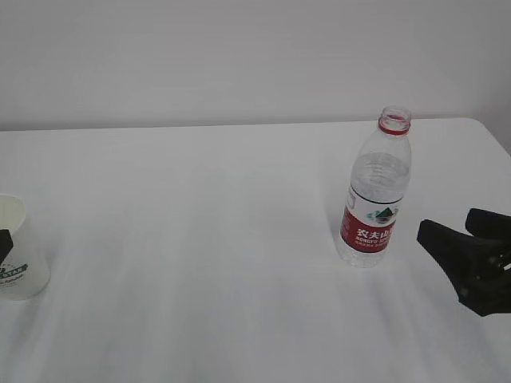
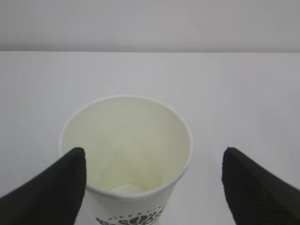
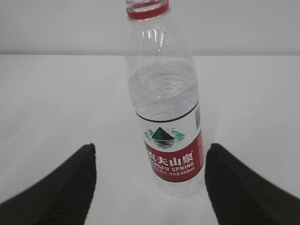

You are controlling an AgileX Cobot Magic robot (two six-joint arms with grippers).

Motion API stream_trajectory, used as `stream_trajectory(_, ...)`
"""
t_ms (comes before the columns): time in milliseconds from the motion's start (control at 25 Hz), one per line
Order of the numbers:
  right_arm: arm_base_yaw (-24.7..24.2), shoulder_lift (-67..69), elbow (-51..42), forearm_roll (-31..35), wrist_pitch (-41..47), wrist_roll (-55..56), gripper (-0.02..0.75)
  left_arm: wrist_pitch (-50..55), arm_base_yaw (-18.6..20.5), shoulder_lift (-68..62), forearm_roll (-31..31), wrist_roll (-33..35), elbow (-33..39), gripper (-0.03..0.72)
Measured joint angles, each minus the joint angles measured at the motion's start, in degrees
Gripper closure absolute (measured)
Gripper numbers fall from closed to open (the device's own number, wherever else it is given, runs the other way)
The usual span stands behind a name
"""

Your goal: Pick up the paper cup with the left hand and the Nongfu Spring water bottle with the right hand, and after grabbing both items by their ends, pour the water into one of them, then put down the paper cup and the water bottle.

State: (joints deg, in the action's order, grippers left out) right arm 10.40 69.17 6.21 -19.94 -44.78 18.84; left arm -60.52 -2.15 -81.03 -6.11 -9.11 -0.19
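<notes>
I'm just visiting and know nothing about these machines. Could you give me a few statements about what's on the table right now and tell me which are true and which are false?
1. The clear ribbed plastic water bottle with the red-and-white label stands upright on the white table. True.
2. The bottle has a cap screwed on. False: its mouth is open, with only a red ring around the neck.
3. The small white paper cup with the green logo lies on its side. False: it stands upright, mouth up.
4. The black right hand is open, the bottle standing ahead of its fingers, not gripped. True.
5. The bottle is full to the neck. False: the water reaches only partway up.
6. The black left hand is open, the cup standing ahead of its fingers. True.
</notes>
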Motion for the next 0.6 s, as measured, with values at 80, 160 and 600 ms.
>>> stream_trajectory(80,0.00,0.00,0.00,0.00,0.00,0.00,0.186,0.11,0.00,0.00,0.11,0.14,-0.09,0.016)
stream_trajectory(160,0.00,0.00,0.00,0.00,0.00,0.00,0.186,-0.46,0.00,0.00,-0.02,0.14,-0.09,0.016)
stream_trajectory(600,0.00,0.00,0.00,0.00,-0.04,0.00,0.186,-3.11,0.00,0.00,2.46,2.75,-0.09,0.015)
